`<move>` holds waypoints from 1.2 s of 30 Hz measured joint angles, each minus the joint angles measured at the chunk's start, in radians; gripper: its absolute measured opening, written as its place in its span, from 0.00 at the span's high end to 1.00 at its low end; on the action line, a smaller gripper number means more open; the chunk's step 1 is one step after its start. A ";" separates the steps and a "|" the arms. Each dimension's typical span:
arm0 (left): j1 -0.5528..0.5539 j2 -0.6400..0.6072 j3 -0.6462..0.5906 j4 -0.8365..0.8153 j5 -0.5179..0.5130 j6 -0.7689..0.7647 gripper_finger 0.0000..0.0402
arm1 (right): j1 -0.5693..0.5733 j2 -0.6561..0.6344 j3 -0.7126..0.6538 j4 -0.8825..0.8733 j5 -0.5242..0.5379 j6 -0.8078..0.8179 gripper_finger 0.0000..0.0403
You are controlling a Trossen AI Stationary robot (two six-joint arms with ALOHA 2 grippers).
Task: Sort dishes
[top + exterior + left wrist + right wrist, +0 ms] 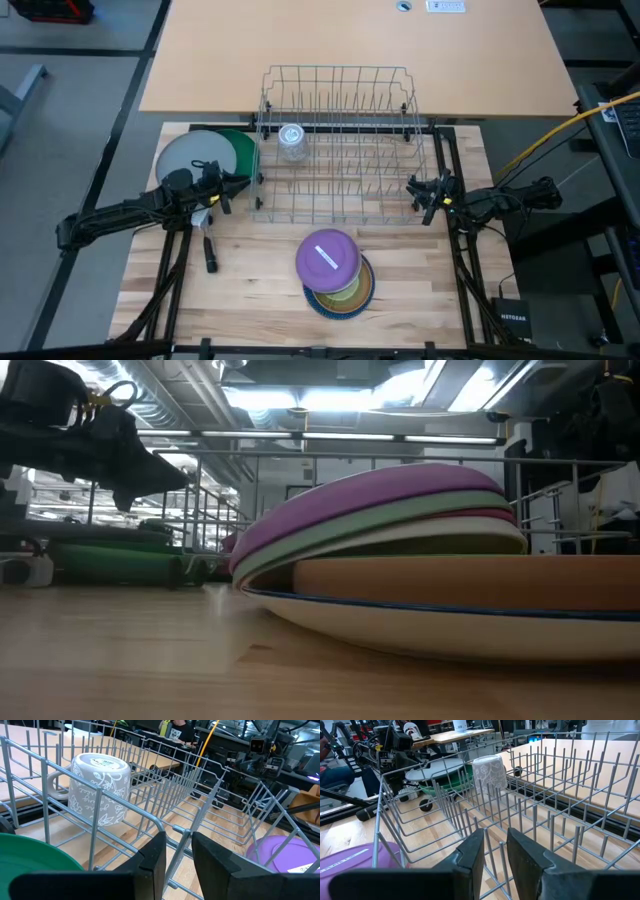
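A stack of small dishes (pixel 335 272) rests on the wooden table near its front edge. A purple plate (pixel 380 492) lies on top, a tan bowl (pixel 470 575) lower down and a blue-rimmed plate (pixel 450 625) at the bottom. A grey plate (pixel 192 158) lies partly over a green one (pixel 240 150) at the far left. My left gripper (pixel 178 837) stands slightly open, level, just outside the left wall of the wire rack (pixel 340 145). My right gripper (pixel 495 836) stands slightly open at the rack's right wall. Nothing is between either pair of fingers.
An upturned patterned mug (pixel 97 787) stands in the rack's far-left part. A small black tool (pixel 210 252) lies on the table near the left arm. A second, lighter table (pixel 350 50) adjoins the far edge. Bare wood lies on both sides of the stack.
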 joint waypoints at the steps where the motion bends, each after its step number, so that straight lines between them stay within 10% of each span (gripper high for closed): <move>1: 0.000 0.000 0.000 0.000 0.000 0.000 0.79 | 0.000 0.000 0.000 0.000 0.000 0.000 0.78; 36: 0.000 0.000 0.000 0.018 0.000 -0.055 0.79 | 0.000 0.000 0.000 0.000 0.000 0.000 0.78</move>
